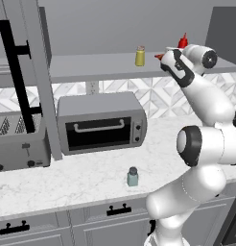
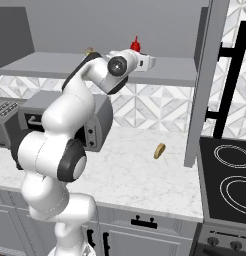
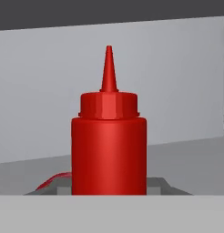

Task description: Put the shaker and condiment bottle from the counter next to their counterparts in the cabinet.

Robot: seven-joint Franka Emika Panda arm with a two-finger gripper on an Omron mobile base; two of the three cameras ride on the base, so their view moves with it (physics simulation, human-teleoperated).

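Observation:
The red condiment bottle (image 3: 108, 145) stands upright between my gripper's (image 3: 109, 189) two fingertips, which are shut on its lower body. Its nozzle (image 1: 183, 41) (image 2: 135, 44) pokes up behind my hand over the cabinet shelf (image 1: 96, 65). Whether its base touches the shelf is hidden. A small flat red thing (image 1: 159, 56) (image 3: 51, 180) lies just left of the bottle. The yellow shaker (image 1: 140, 56) stands further left on the shelf. The pale blue-grey shaker (image 1: 133, 177) stands on the counter (image 1: 67, 182), near its front edge.
A silver toaster oven (image 1: 100, 122) and a toaster (image 1: 19, 141) stand at the back of the counter. The open cabinet door (image 1: 41, 81) with its black bar handle hangs at the left. A small tan thing (image 2: 159, 150) lies near the stove (image 2: 230, 175).

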